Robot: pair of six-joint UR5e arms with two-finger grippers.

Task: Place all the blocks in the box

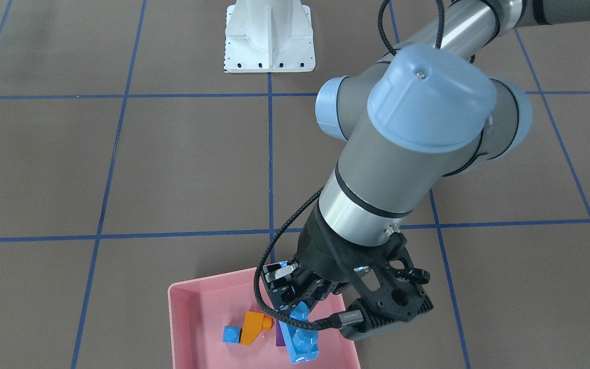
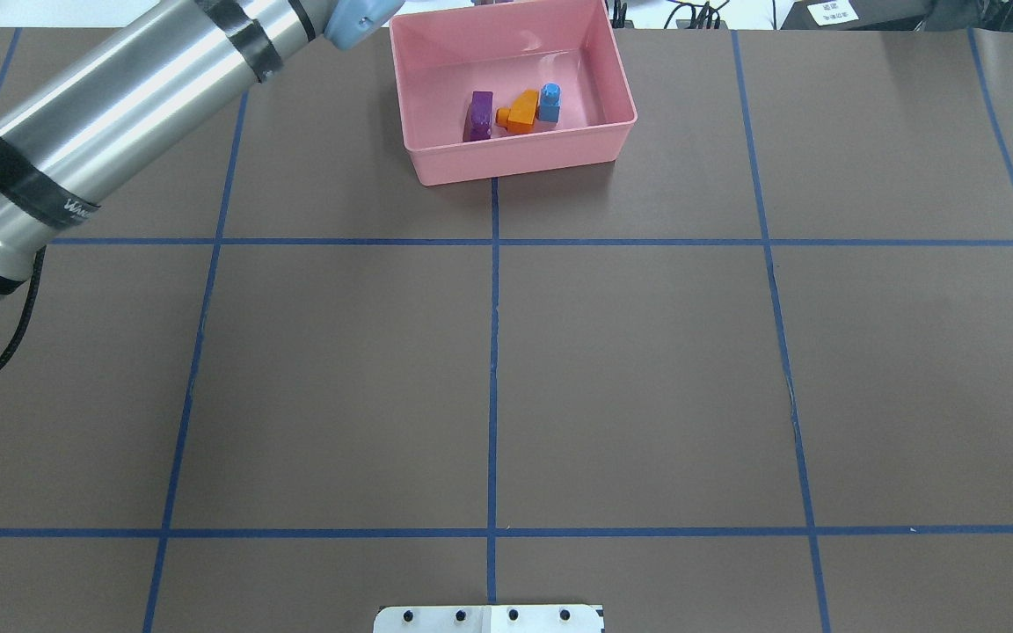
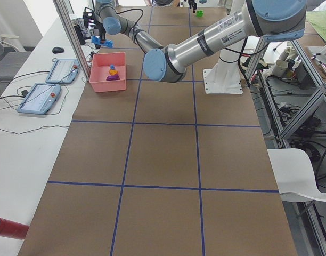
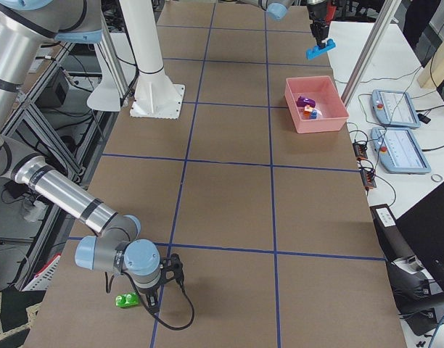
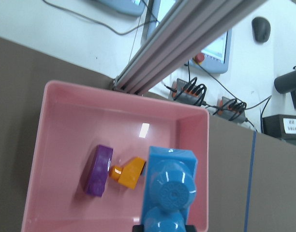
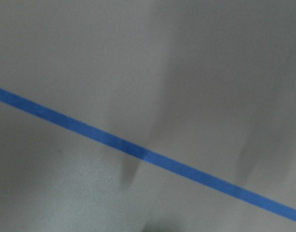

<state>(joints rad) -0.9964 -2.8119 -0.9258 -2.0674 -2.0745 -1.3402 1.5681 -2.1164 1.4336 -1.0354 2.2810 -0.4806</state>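
Front-facing view, bottom centre: left claw (image 1: 295, 303) grips bar (image 1: 303, 344) over box (image 1: 182, 318), bar covering most of purple brick (image 1: 280, 336); right claw (image 4: 151, 293) state unclear.

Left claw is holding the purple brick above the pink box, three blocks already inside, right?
Not quite. The left claw holds the long light-blue bar, not the purple brick, which lies inside the pink box; the left wrist view shows it. The rest is right.
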